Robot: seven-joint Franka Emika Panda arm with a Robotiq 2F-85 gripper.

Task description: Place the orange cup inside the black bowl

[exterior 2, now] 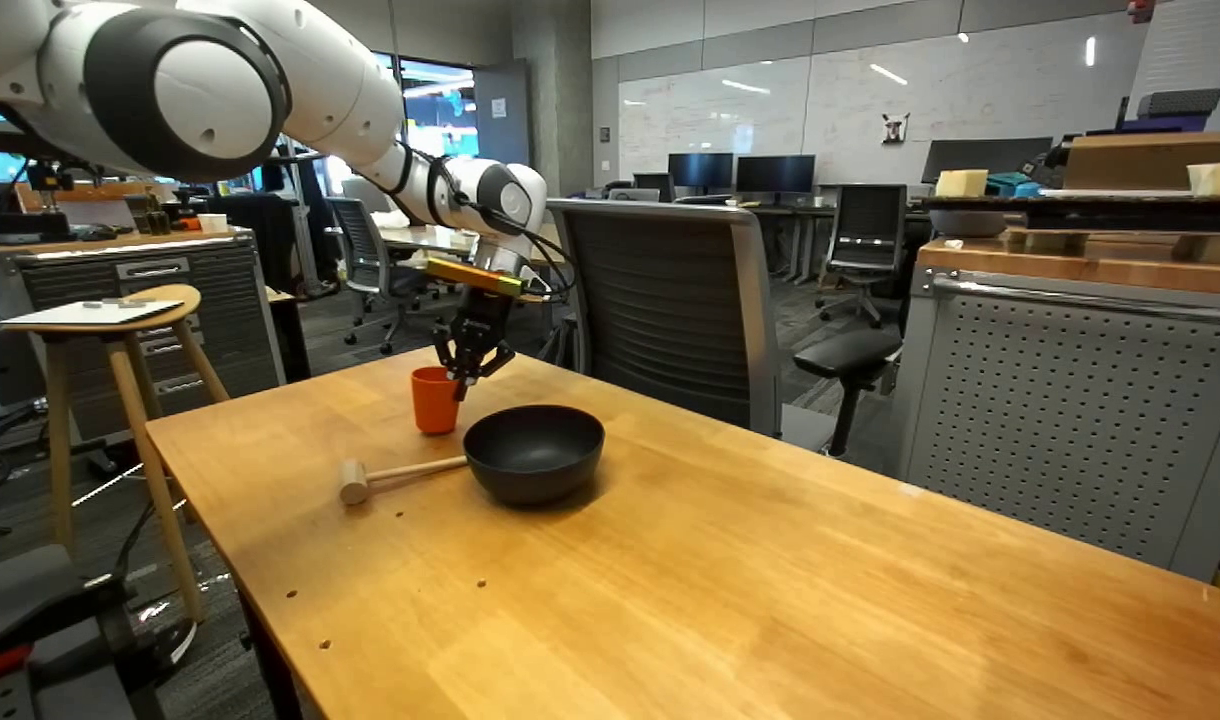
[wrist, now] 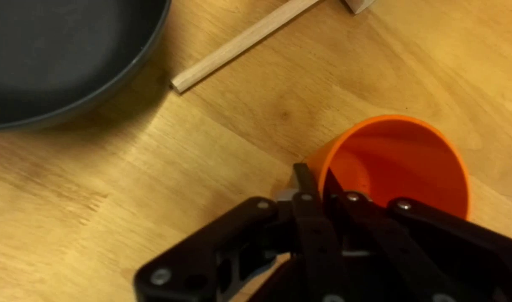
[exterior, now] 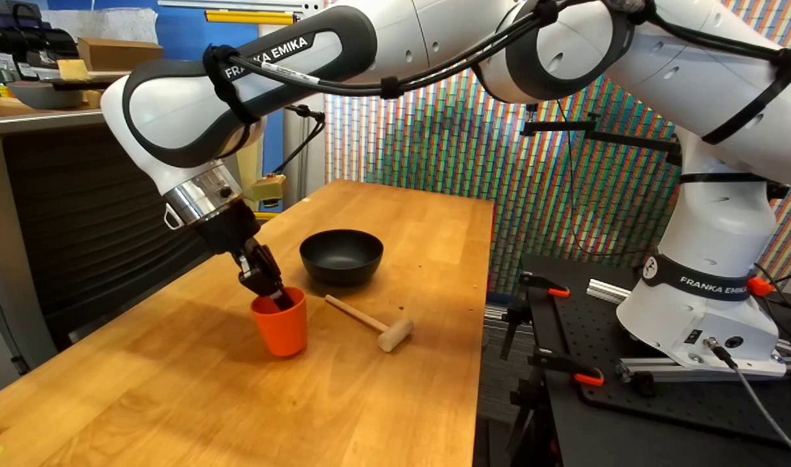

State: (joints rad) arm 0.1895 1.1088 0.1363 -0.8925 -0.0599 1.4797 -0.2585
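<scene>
Gripper (wrist: 315,174): clamped, it appears, on one wall of the orange cup (wrist: 398,167), one finger inside and one out.
Orange cup: upright or nearly so, near the black bowl (exterior: 342,271) but apart from it; from here I can't tell whether its base touches the table (exterior 2: 770,600). Gripped at one side only, it could swing or twist once carried, its weight hanging off-centre.
Wooden mallet (exterior: 373,322): handle tip just beside the bowl, close to the likely route; a low carry might knock it.
Black bowl: standing level; too little lift would probably clip its rim, and letting go over the sloping wall could topple the cup.
Table: honey-coloured wood, with a few small dark spots.
Room: a dark-backed chair (exterior 2: 660,310) beyond the table's far edge, a stool (exterior 2: 180,298) off to one side, a whiteboard (exterior 2: 840,130) further back.
</scene>
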